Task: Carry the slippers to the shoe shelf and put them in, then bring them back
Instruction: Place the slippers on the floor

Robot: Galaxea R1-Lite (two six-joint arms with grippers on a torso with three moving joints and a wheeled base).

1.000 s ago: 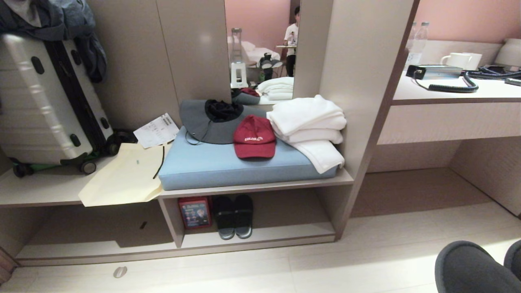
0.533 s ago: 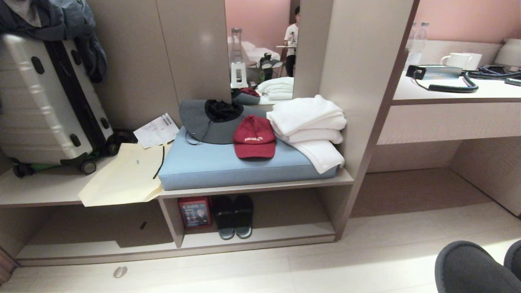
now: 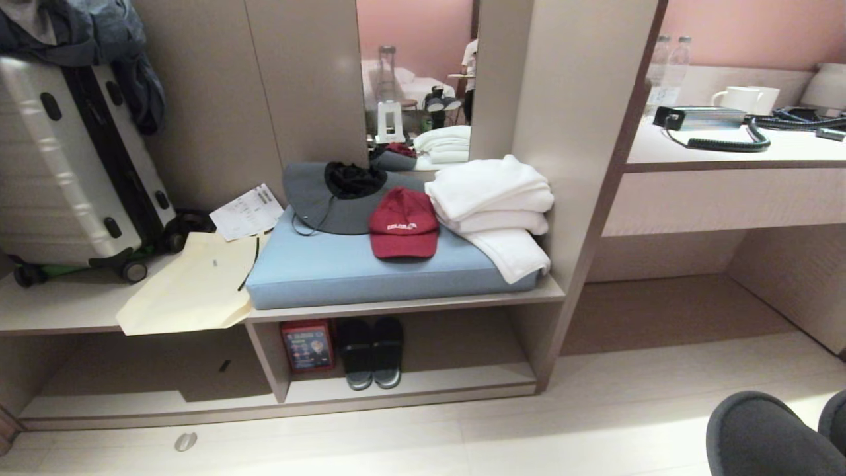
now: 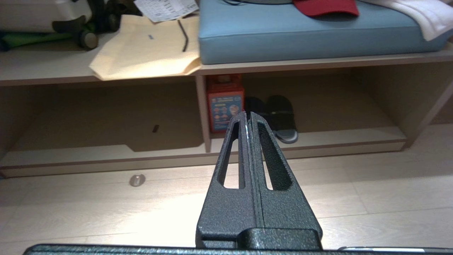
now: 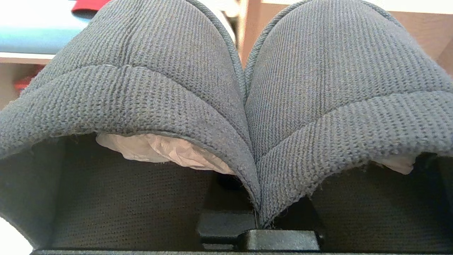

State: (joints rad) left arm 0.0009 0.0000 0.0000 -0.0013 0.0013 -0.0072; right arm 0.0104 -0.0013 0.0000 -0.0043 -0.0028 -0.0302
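The slippers [image 5: 226, 81], two plain dark grey fabric ones with pale paper stuffing, fill the right wrist view side by side. My right gripper [image 5: 256, 220] is shut on their touching inner edges; its fingers are hidden by the fabric. In the head view their rounded toes [image 3: 760, 433] show at the lower right corner, above the pale floor. The shoe shelf [image 3: 462, 382] is the low beige compartment under the bench, ahead and to the left. My left gripper [image 4: 247, 114] is shut and empty, held over the floor and pointing at the shelf [image 4: 336, 137].
A darker pair of slides [image 3: 371, 354] and a red box [image 3: 306, 345] stand at the shelf's left end by the divider [image 3: 268, 362]. Above it lie a blue cushion [image 3: 370, 271], red cap [image 3: 403, 221] and white towels [image 3: 492, 201]. A suitcase [image 3: 73, 158] stands left, a desk [image 3: 727, 152] right.
The whole head view has slid a little to the left, so the camera has moved. The slippers keep the same corner of the view and both arms are moving.
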